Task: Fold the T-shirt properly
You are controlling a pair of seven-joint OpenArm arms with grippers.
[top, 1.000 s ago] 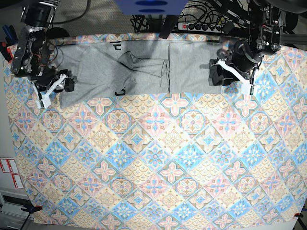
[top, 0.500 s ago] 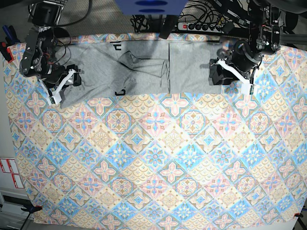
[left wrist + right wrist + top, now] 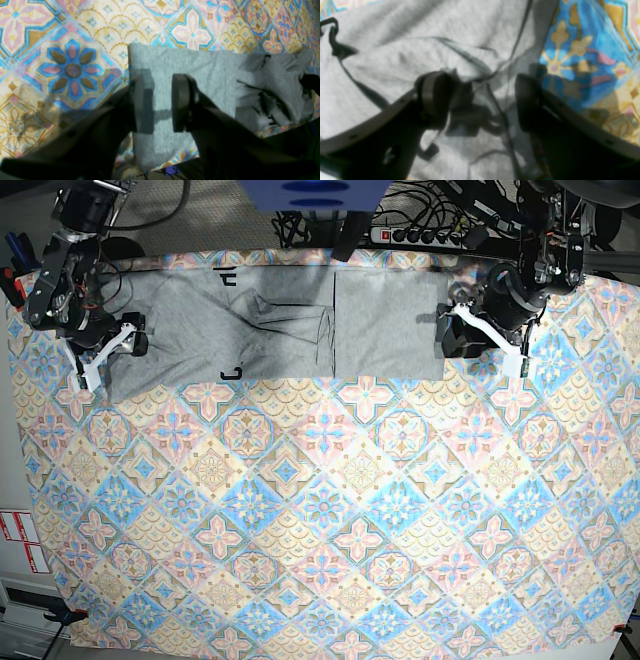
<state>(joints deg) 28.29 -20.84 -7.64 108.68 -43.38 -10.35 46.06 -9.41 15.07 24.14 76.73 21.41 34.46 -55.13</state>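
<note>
The T-shirt (image 3: pixel 270 325) lies along the far edge of the worktop (image 3: pixel 330 510), at about twelve o'clock in the base view, its long axis running from nine o'clock to three o'clock across the patterned tablecloth (image 3: pixel 400 480). It is only partly flattened — a bunched ridge of folds sits near its middle, with bits of black lettering showing beside it.

The right gripper (image 3: pixel 105 355) is at the nine o'clock end of the shirt, over the cloth's edge. In the right wrist view its jaws stand spread, with wrinkled grey fabric and a dark seam line in the gap between them; that picture is blurred, so whether the fingertips (image 3: pixel 433 96) touch the fabric is hard to say.

The left gripper (image 3: pixel 480 340) is at the three o'clock end. In the left wrist view its jaws are also spread, straddling the shirt's straight edge: one pad (image 3: pixel 181 102) is over grey fabric, the other sits right at the border where shirt meets tablecloth. No cloth is pinched.

Each arm is nearest its own end, so the coming move turns on both sets of jaws closing on the two short ends, which lie directly beneath them, and drawing the shirt along its long axis to take out the middle bunching — or so I judge.

No containers are in view.
</note>
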